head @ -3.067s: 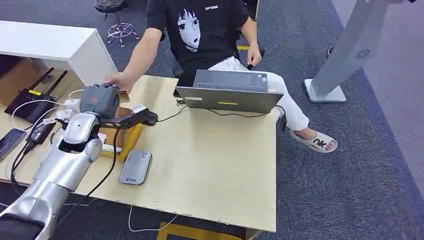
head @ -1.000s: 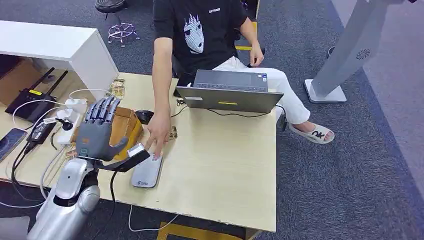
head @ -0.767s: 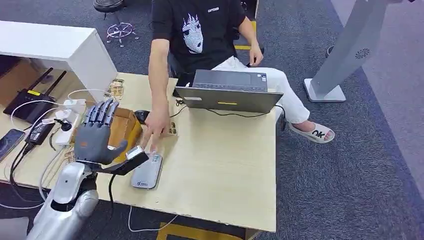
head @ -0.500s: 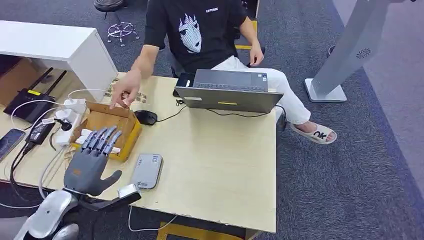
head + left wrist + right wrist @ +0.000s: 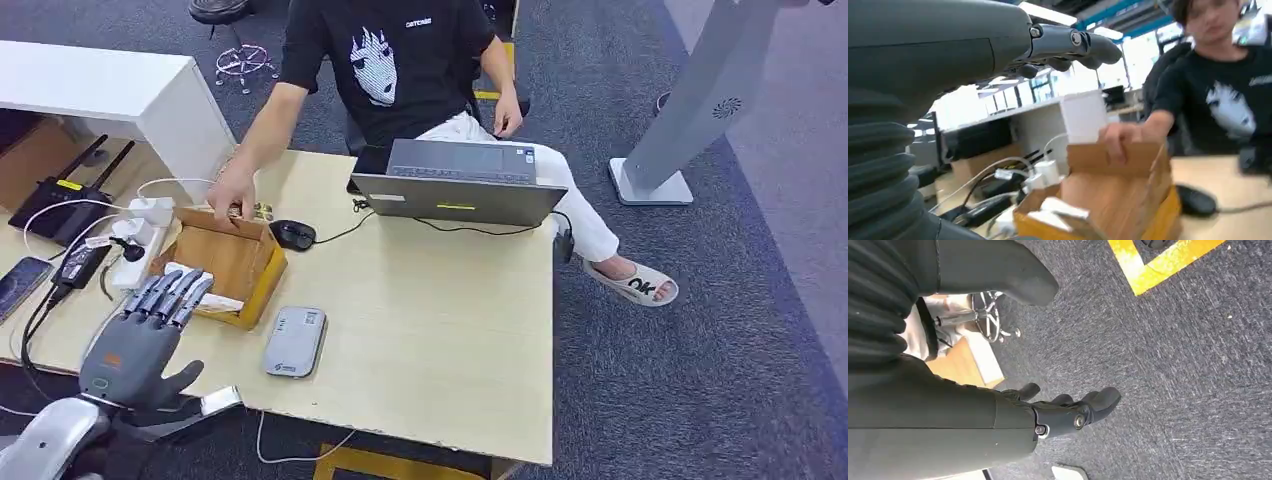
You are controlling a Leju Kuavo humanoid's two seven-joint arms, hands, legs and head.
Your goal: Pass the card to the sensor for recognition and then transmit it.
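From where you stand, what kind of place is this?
Probably an office or lab: a pale wooden desk with an open grey laptop, a black router with antennas, and dark grey carpet.

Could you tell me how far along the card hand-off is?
Apparently done: the left hand is empty, fingers spread, by the table's near edge; no card lies on the grey card reader. In hand: nothing. The person's hand is at the cardboard box's far rim. Left: perhaps only a next card.
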